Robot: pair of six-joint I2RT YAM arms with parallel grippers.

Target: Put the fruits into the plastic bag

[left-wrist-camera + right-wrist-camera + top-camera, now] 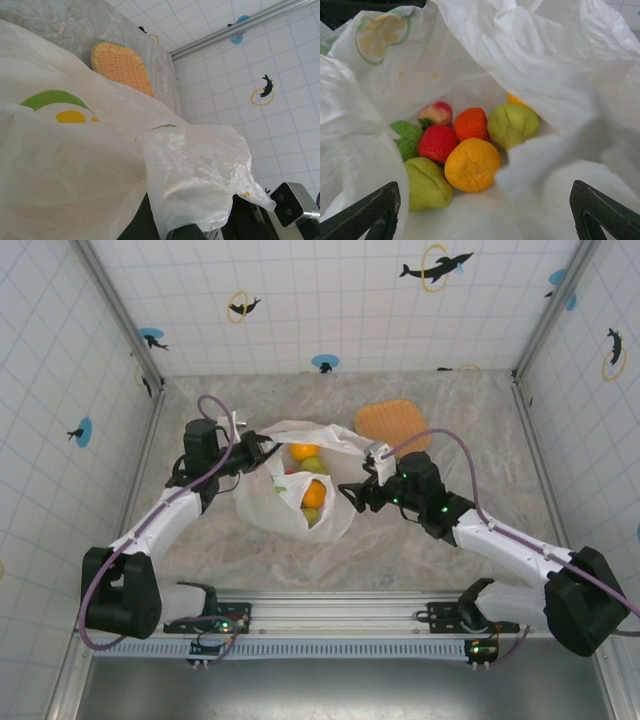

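Plastic bag (258, 502) holds the fruits (470, 160) just ahead of the released right hand (484, 200); left hand (252, 452) clenches its rim.

The plastic bag (262, 502) lies mid-bench (420, 550), the fruits (470, 150) heaped inside it. The left hand (260, 452) sits at its left edge, the right hand (352, 496) at its right. A tray (393, 425) lies behind, rightward.

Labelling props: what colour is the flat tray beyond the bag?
The tray is orange-tan, woven-looking; the left wrist view shows it best.
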